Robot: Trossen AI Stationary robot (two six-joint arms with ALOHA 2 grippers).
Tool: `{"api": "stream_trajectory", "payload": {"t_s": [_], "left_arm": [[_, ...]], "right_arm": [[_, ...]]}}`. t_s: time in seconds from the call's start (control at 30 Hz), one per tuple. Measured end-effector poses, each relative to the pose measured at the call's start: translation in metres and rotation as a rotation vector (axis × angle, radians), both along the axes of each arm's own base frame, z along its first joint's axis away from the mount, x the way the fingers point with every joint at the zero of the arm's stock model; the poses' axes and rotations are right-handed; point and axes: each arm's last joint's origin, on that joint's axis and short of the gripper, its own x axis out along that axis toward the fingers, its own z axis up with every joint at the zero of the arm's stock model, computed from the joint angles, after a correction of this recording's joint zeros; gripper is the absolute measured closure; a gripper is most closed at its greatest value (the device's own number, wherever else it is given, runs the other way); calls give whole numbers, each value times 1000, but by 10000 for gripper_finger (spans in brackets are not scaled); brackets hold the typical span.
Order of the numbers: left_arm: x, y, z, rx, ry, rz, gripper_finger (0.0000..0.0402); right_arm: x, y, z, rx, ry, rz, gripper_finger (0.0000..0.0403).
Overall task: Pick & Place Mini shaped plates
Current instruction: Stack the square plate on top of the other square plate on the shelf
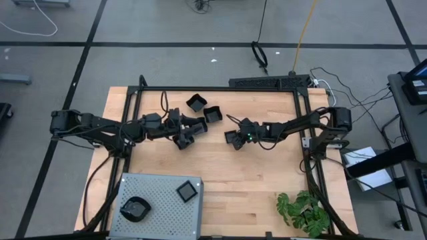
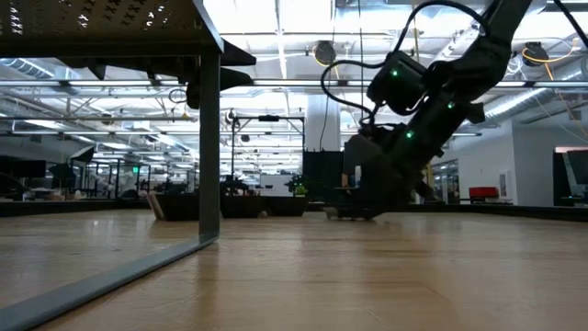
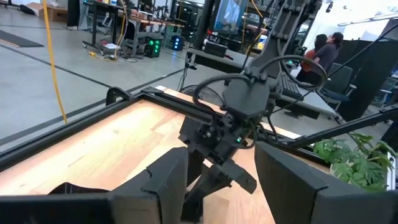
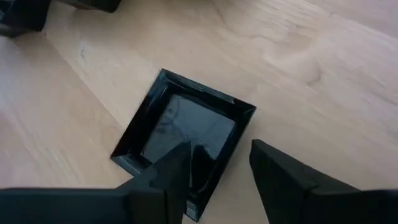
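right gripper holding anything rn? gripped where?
No firm hold: right gripper is open, fingers straddling the near rim of a square black plate lying on the table.

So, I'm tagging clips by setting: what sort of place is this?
Likely a robotics lab on an open industrial floor: two arms work at a framed wooden table, rows of workstations stand behind on bare concrete, and exposed ceiling lights run overhead.

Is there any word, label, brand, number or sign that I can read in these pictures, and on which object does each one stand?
None can be read.
The square black plate under the right gripper is blank.
The grey perforated tray bears no mark.
The screen in the room behind is too blurred to read.
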Motion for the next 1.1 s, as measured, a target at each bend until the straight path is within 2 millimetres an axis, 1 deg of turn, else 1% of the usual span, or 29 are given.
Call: {"api": "stream_trajectory", "payload": {"t_s": [0.13,0.27,0.53,0.6,0.73,0.8,0.9,1.0,1.1], "left_arm": [[0,0,0,-1,4,-1,206],[0,0,-1,0,6,-1,214],[0,0,-1,0,6,-1,229],[0,0,-1,-1,6,-1,232],[0,0,-1,-2,6,-1,241],[0,0,-1,-11,4,-1,245],[0,0,0,-23,-4,-2,249],[0,0,0,-38,-7,-1,244],[0,0,1,-73,-24,3,224]], "right_arm": [[1,0,-2,-14,1,22,262],[1,1,2,-19,-4,37,293],[3,4,2,-43,-7,124,391],[4,5,3,-61,-22,167,397],[10,6,9,-119,-93,252,395],[13,6,13,-176,-127,288,400],[17,7,26,-298,-199,323,400],[18,6,44,-497,-229,304,401],[19,5,68,-766,-245,234,401]]}}
